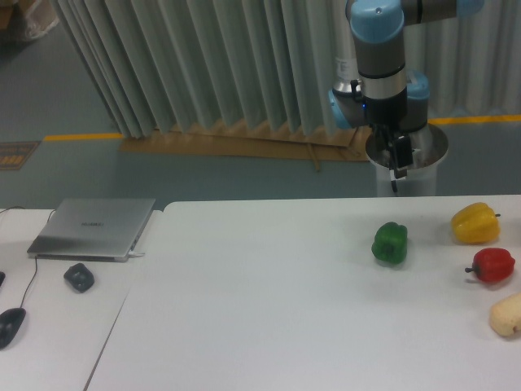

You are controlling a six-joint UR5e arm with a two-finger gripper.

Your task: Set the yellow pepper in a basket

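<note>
The yellow pepper (475,223) lies on its side on the white table (269,301) near its far right edge. No basket shows in this view. The arm's wrist and gripper are visible, hanging in front of a silver pedestal (407,163) behind the table; the arm rises out of the top of the frame. The gripper itself is in view.
A green pepper (390,243) lies left of the yellow one. A red pepper (493,265) and a pale beige lump (506,316) lie in front of it at the right edge. On the left desk are a closed laptop (94,227) and two mice (79,278).
</note>
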